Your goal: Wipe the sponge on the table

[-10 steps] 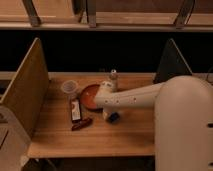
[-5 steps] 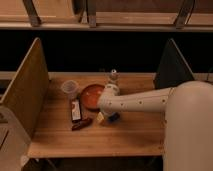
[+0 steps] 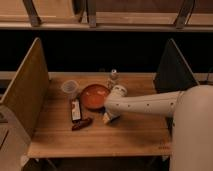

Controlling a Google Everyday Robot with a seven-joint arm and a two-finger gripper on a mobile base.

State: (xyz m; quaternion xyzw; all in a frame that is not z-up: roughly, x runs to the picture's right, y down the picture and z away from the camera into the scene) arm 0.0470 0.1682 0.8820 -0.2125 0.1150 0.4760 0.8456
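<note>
The sponge [image 3: 107,119] shows only as a small cream and dark blue patch on the light wooden table [image 3: 125,137], just below the red-orange bowl. My gripper [image 3: 110,115] is right on top of it at the end of the white arm, which reaches in from the right. The gripper's body hides most of the sponge and how it touches it. The sponge lies flat on the planks near the table's middle.
A red-orange bowl [image 3: 94,96] sits right behind the gripper, with a clear cup [image 3: 69,89] to its left and a small bottle [image 3: 113,78] behind. A pale packet [image 3: 75,110] and a brown-red bar [image 3: 81,124] lie left of the sponge. Side boards: tan [image 3: 27,92], dark green [image 3: 172,67].
The gripper has come down a little, and the sponge under it has stayed in about the same place. The arm now lies lower and more level.
</note>
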